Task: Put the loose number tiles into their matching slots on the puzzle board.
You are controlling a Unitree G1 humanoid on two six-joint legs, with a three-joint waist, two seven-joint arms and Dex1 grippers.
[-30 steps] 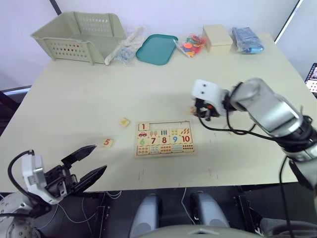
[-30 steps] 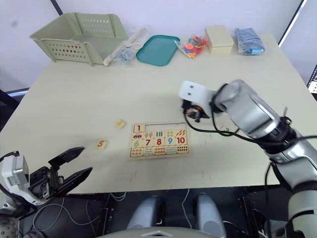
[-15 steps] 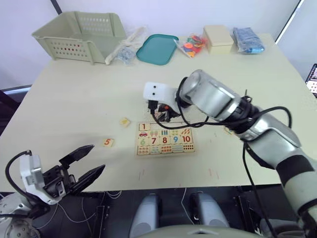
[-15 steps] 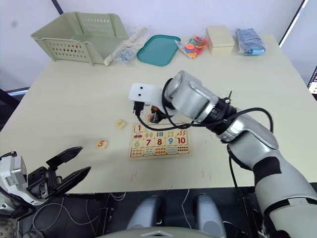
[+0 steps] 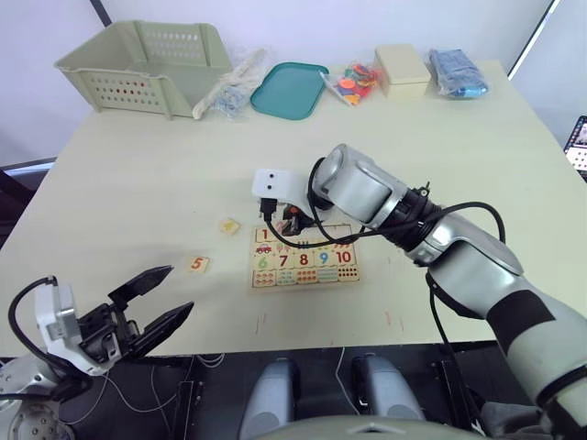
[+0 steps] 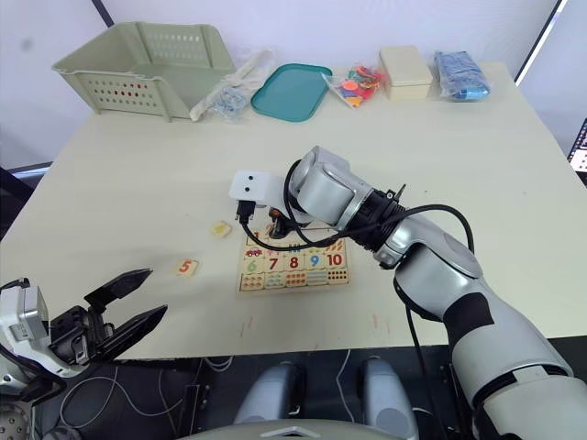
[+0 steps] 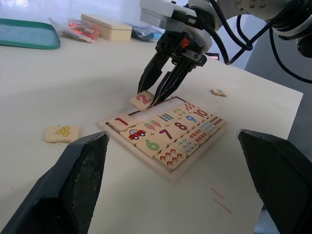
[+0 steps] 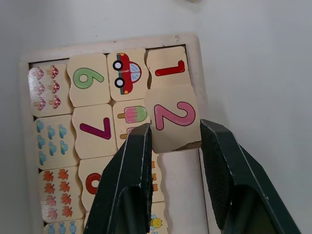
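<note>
Right gripper (image 8: 173, 146) jaws clenched on tile 2 (image 8: 173, 118), tilted over board (image 7: 165, 136) top rim beside seated 1, lined up for its slot; left gripper (image 5: 151, 302) released, idle; tiles 4 (image 7: 62, 132), 5 (image 5: 197, 264) left of board.

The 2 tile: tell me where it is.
The 2 tile is held in the right gripper over the puzzle board, beside the seated 1 tile.
</note>
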